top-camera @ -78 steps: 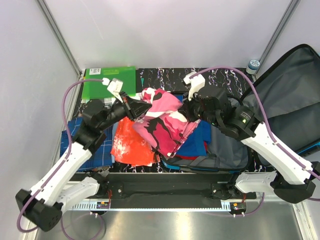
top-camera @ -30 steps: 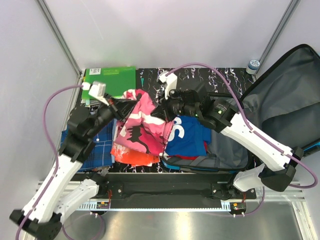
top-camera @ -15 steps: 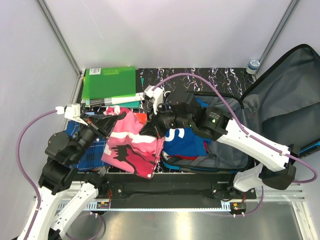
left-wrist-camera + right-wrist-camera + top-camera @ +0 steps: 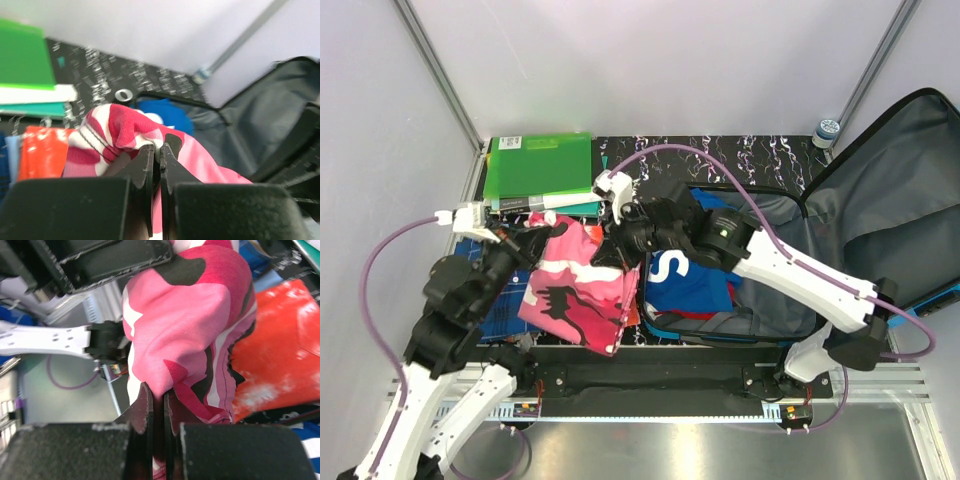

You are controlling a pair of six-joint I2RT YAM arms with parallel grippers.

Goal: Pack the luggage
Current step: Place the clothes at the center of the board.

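The luggage lies open at the 3 o'clock side of the worktop. At its 9 o'clock, the left tool and right tool are each closed on the pink garment. Advised: carry both grips together toward 3 o'clock and clear the rim before lowering.

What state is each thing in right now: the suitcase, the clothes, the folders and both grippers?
luggage: open, lid leaning back to the right.
blue garment: lying inside the luggage.
pink garment: held stretched between both grippers, left of the luggage.
left gripper: shut on the pink garment.
right gripper: shut on the pink garment.
orange garment: lying flat beneath the pink one.
green folders: closed, stacked flat.
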